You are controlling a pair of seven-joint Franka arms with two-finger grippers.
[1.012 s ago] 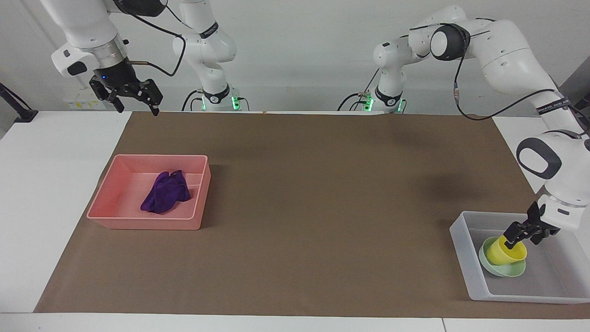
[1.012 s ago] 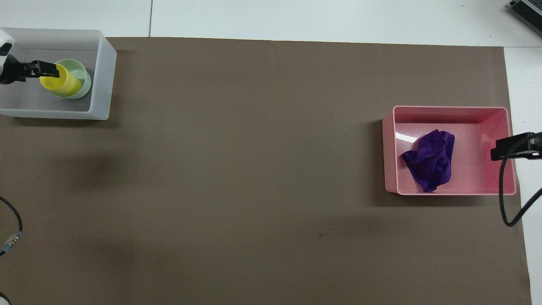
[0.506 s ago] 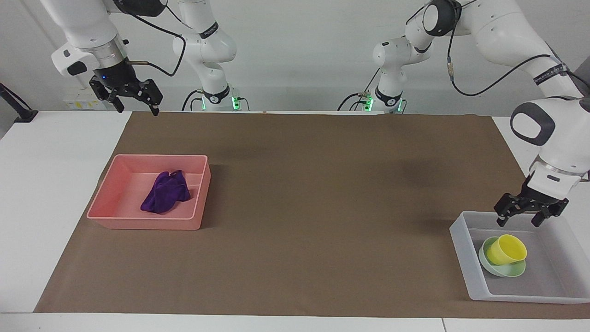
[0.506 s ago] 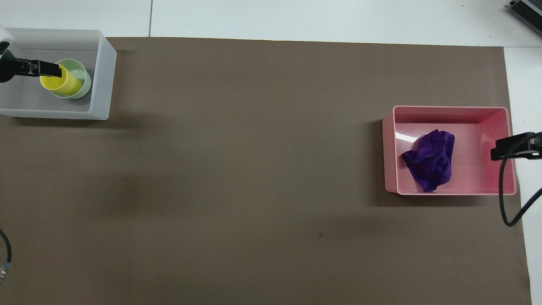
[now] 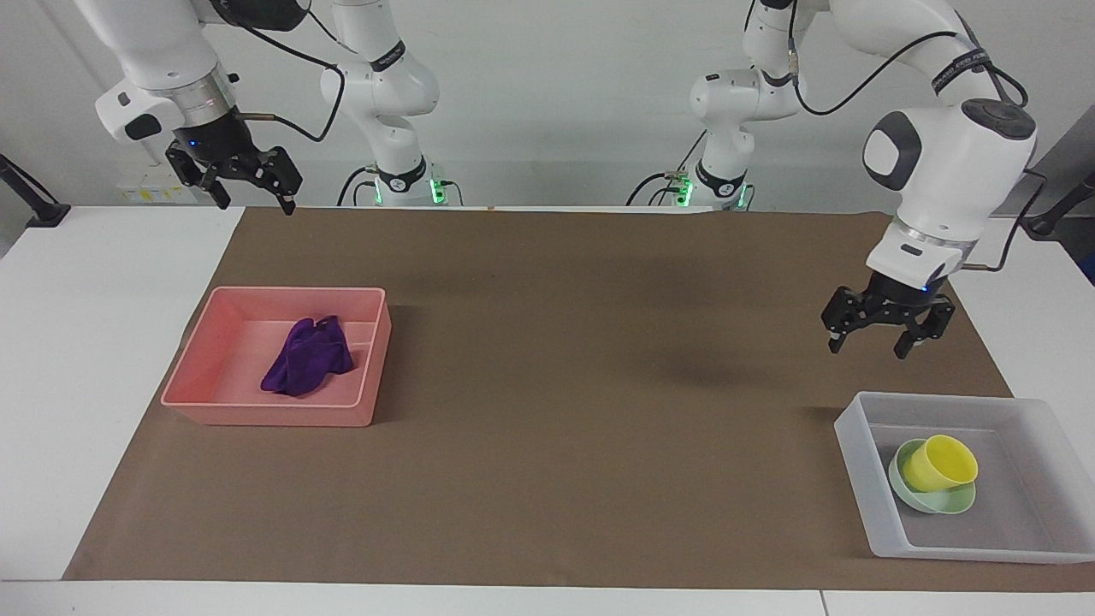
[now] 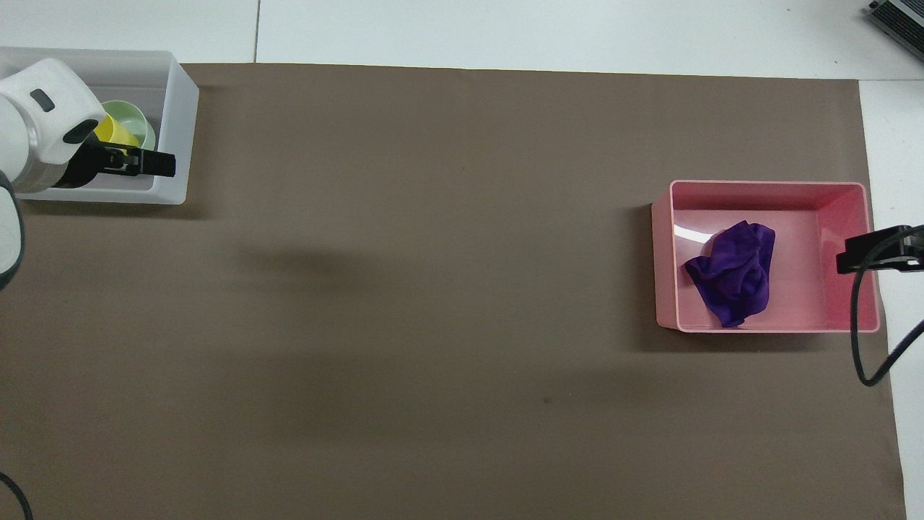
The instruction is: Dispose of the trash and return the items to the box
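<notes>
The left gripper (image 5: 884, 344) hangs open and empty above the table; the right gripper (image 5: 253, 199) waits open over the table's edge.

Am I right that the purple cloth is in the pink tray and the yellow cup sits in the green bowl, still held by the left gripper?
Not quite. The facing view shows the left gripper open and empty above the mat; the yellow cup lies free in the green bowl.

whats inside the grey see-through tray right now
The translucent tray holds a mint-green bowl with a yellow cup lying tilted in it. The cup hides most of the bowl's inside. In the overhead view the left arm covers part of the tray.
</notes>
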